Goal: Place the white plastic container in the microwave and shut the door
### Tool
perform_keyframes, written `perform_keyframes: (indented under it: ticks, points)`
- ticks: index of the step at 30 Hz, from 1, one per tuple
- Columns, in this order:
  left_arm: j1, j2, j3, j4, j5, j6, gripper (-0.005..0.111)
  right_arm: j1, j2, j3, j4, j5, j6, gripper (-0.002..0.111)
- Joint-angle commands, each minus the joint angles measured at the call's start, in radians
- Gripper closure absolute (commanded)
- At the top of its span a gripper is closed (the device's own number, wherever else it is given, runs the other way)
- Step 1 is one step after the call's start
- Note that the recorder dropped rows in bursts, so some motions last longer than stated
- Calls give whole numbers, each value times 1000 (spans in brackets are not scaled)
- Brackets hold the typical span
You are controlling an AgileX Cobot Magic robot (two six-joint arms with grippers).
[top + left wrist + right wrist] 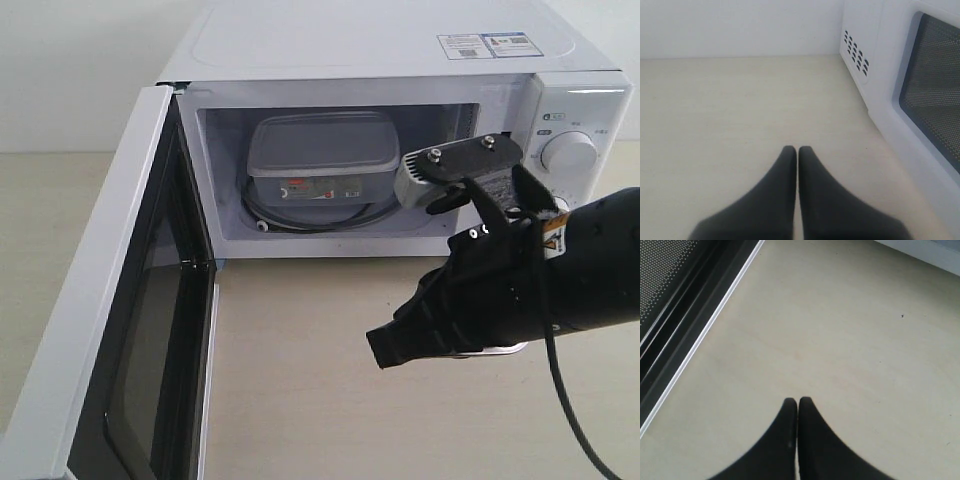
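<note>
The white plastic container (pixel 322 160) sits inside the microwave (pixel 400 70) on the glass turntable, its label facing out. The door (pixel 120 330) stands wide open toward the front left, dark window inward. My right gripper (pixel 385 350) is shut and empty, hovering over the table in front of the cavity's right half. In the right wrist view its fingertips (pixel 798 402) point at bare table, with the door's inner edge (pixel 685 340) off to one side. My left gripper (pixel 797 150) is shut and empty outside the door (pixel 932 95); it does not show in the exterior view.
The light wooden table (pixel 300 380) stretches in front of the microwave. The right arm's black cable (pixel 560 390) hangs down at the right. The microwave's side vents (pixel 855 50) show in the left wrist view, with a white wall behind.
</note>
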Motion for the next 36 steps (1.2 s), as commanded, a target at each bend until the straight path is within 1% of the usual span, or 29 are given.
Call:
perform_keyframes:
  ticks: [1,4,6,8,10,13,14,16,23,28,31,36]
  points:
    - [3,-3,4,1,-3,2,103,-1,-7,6,-1,17,-4,108]
    - [3,-3,4,1,-3,2,103,-1,-7,6,-6,62,-14,108]
    - [3,-3,4,1,-3,2,103,-3,-24,10,5,69,19,108]
    - [3,-3,4,1,-3,2,103,-3,-81,35,16,3,44,108]
    - [3,-3,4,1,-3,2,103,-3,-154,87,54,-142,44,108]
    - [3,-3,4,1,-3,2,103,-3,-278,194,114,-416,44,108]
    - [3,-3,4,1,-3,2,103,-9,-319,227,116,-467,44,108]
    - [3,-3,4,1,-3,2,103,-50,-429,299,127,-503,51,108]
    - [3,-3,4,1,-3,2,103,-298,-794,503,127,-509,52,108]
    - [3,-3,4,1,-3,2,103,-439,-1050,609,127,-509,48,108]
    - [3,-3,4,1,-3,2,103,-477,-1165,654,127,-509,40,108]
    - [3,-3,4,1,-3,2,103,-482,-1249,695,127,-504,47,108]
